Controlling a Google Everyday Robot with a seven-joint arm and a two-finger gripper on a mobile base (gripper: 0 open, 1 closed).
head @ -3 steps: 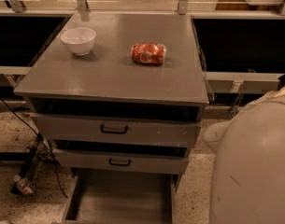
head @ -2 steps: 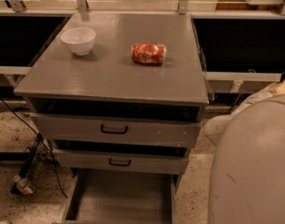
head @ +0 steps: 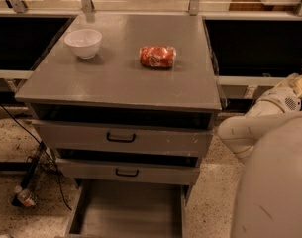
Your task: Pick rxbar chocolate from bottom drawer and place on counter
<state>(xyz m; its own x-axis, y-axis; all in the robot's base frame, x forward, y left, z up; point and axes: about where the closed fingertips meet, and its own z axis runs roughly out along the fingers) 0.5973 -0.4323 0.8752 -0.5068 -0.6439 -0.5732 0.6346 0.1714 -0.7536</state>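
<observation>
Bottom drawer (head: 125, 216) juts open toward the frame's lower edge; claw only partly seen, its state untellable, arm (head: 274, 182) at lower right.

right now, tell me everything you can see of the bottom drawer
The bottom drawer is the lowest of three grey drawers and stands pulled out toward the camera. It looks painted grey, with plain side walls and a wide flat floor. The part of the floor in view is bare; its front is cut off by the picture's lower edge. Its back runs under the middle drawer. The gripper is only partly in view; it and the robot's white arm show at right, apart from the drawer.
</observation>
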